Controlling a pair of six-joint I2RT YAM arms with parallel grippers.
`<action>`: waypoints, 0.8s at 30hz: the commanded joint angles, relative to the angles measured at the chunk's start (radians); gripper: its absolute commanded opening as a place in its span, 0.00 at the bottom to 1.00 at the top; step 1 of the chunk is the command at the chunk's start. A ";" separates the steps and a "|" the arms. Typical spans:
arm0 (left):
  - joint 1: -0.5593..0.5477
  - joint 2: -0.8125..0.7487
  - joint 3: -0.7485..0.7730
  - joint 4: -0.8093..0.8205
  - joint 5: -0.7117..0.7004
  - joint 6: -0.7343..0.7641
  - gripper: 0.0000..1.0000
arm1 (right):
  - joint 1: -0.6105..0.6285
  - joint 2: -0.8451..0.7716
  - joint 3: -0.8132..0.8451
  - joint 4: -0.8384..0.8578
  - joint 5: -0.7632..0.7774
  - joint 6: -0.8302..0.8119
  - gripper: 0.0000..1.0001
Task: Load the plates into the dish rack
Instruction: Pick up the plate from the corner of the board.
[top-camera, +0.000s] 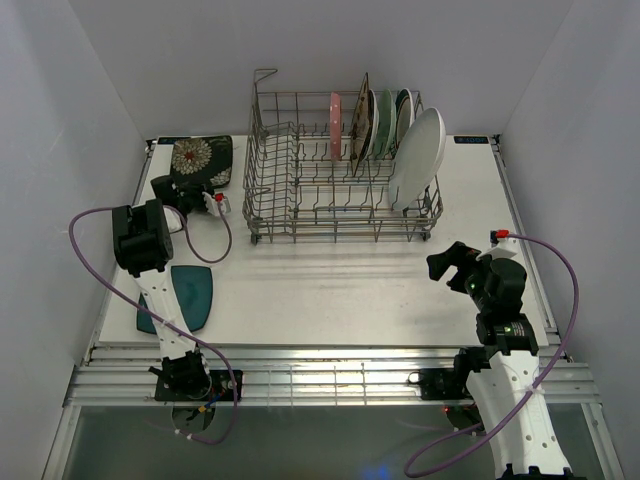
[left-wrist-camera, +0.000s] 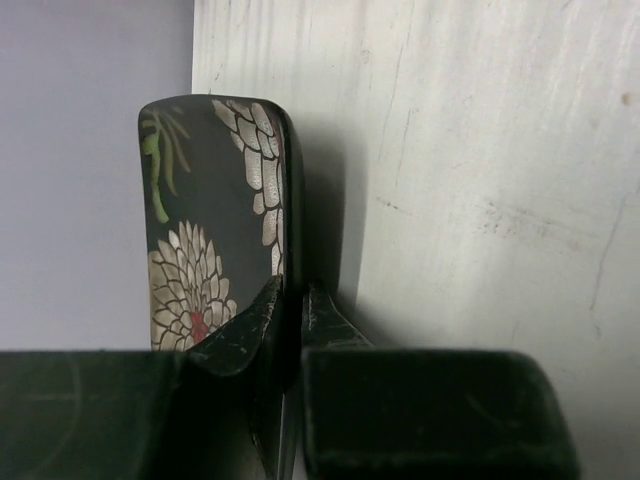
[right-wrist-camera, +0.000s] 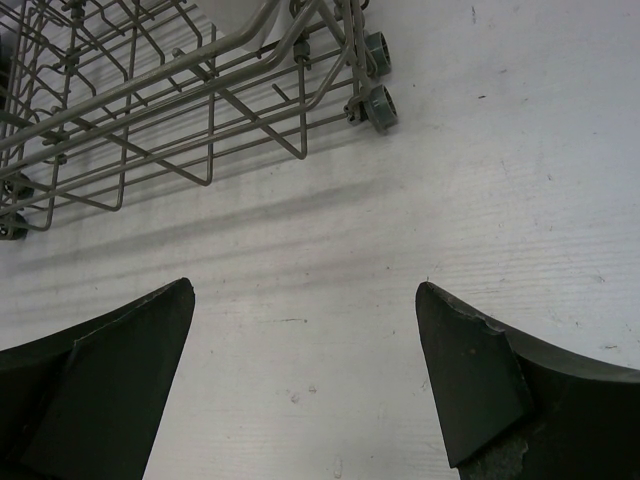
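Note:
A black and cream floral square plate (top-camera: 203, 158) lies at the far left corner of the table. My left gripper (top-camera: 188, 192) is shut on its near rim. In the left wrist view the plate (left-wrist-camera: 215, 230) runs edge-on between the fingertips of the left gripper (left-wrist-camera: 290, 300), with no gap showing. A dark teal plate (top-camera: 190, 295) lies flat near the left arm. The dish rack (top-camera: 262, 190) stands at the back centre, holding a pink plate (top-camera: 335, 125), a floral square, green-rimmed rounds (top-camera: 385, 120) and a large white oval (top-camera: 420, 155). My right gripper (top-camera: 445, 265) hangs open over bare table.
In the right wrist view the rack's near corner with its small wheels (right-wrist-camera: 378, 105) is up ahead of my open right gripper (right-wrist-camera: 305, 300). White walls close in on the table at the left, back and right. A purple cable loops beside each arm.

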 joint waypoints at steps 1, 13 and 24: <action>0.000 -0.044 -0.046 -0.057 0.038 -0.025 0.09 | -0.002 0.001 -0.002 0.042 -0.013 -0.004 0.97; 0.012 -0.147 -0.069 -0.029 0.078 -0.194 0.00 | -0.002 0.001 -0.002 0.039 -0.014 -0.004 0.97; 0.034 -0.274 -0.080 0.017 0.125 -0.413 0.00 | -0.003 0.001 -0.003 0.039 -0.017 -0.005 0.97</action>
